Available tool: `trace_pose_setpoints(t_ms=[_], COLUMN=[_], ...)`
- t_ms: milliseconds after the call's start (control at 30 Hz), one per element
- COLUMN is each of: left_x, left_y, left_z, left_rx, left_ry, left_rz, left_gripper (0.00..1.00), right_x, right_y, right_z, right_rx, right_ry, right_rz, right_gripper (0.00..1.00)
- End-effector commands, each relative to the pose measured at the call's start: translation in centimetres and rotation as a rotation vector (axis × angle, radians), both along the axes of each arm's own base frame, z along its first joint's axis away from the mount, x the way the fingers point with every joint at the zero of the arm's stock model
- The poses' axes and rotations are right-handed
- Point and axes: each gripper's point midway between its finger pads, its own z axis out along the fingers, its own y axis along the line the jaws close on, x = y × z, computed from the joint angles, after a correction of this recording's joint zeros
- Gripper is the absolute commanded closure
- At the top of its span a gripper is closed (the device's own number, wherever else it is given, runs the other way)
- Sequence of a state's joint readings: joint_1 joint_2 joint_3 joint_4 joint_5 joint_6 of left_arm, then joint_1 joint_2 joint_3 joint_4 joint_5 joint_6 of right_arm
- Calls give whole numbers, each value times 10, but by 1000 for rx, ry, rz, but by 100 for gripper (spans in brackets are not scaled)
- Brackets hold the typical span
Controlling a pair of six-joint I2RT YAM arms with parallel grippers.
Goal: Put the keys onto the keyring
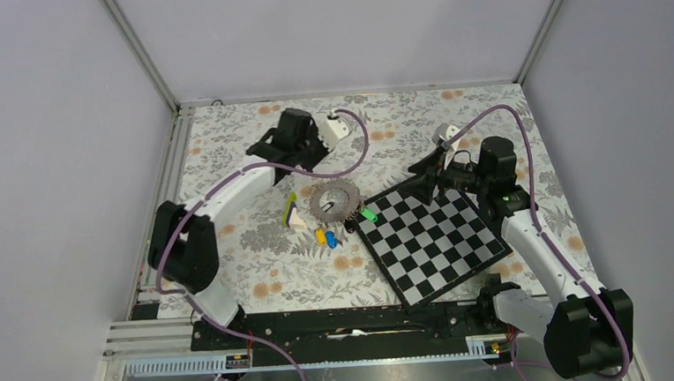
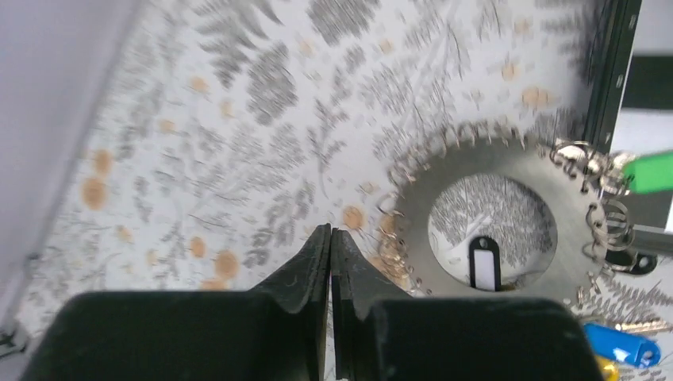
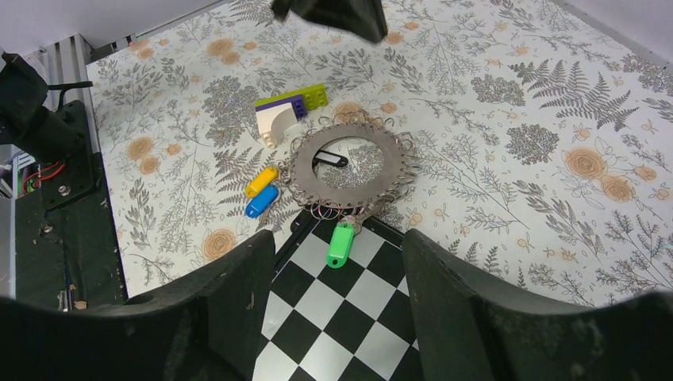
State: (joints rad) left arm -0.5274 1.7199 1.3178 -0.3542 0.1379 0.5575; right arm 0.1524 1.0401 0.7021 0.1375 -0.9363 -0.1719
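**While left gripper [image 2: 331, 238] is closed beside keyring [image 3: 394, 163], right gripper [image 3: 336, 242] is held wide**

Where the left arm is stretched forward and bent at the elbow, its gripper is held over the floral cloth [image 2: 238, 119] beside the ring's far-left rim. Its fingers are pressed together, and nothing is seen between them. The right arm is reached over the chessboard [image 3: 349, 325] with its wrist turned toward the keyring, its fingers spread and nothing gripped. The keyring is laid flat at the board's left corner. The green key [image 3: 341, 244] is laid on that corner, its long axis aimed at the rim. The black key [image 3: 329, 160] is seen inside the hole, lying across it. The yellow key [image 3: 261, 181] and blue key [image 3: 262, 201] are laid parallel, side by side, just outside the near rim.
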Motion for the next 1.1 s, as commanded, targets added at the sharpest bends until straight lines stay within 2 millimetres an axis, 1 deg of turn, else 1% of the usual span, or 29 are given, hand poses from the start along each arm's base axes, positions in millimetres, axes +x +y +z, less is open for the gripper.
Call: trace_pose_setpoints(t_ms=[0,33,67,133,200,233,300,333,433,500,567,667,833,1067], left_x=[9,8,6,0,-8,-16,-40,-54,-85,-97,-102,-105,-111,-121], left_y=[-6,-6,-6,-6,-7,-9,-16,-20,-26,-28,-29,-33,-41,-46], left_z=[65,65,61,48,27,18,0,-7,-26,-36,-46,-61,-77,-97], left_rx=[-144,-142,-135,-104,-77,-73,-82,-93,-104,-104,-93,-69,-44,-2], left_ry=[-149,-151,-140,-94,-16,29,135,190,321,377,404,434,470,502], left_rz=[56,46,37,10,-13,-39,-137,-193,-308,-360,-385,-397,-419,-426], left_gripper=[95,95,92,80,66,61,54,51,38,29,22,20,20,26], right_x=[-1,-1,-1,-1,-1,-1,0,0,0,0,0,1,1,1], right_y=[0,0,0,0,0,-1,-1,-2,-3,-3,-4,-5,-6,-5], right_z=[12,11,12,12,11,11,11,11,11,12,11,11,10,8], right_rx=[15,15,15,15,14,13,12,12,10,10,10,9,8,7], right_ry=[-62,-61,-64,-63,-63,-64,-65,-67,-71,-74,-73,-74,-72,-70], right_rz=[15,15,16,15,15,12,10,9,5,3,2,-2,-4,-1], right_gripper=[32,32,32,32,32,32,32,32,31,31,31,31,30,29])
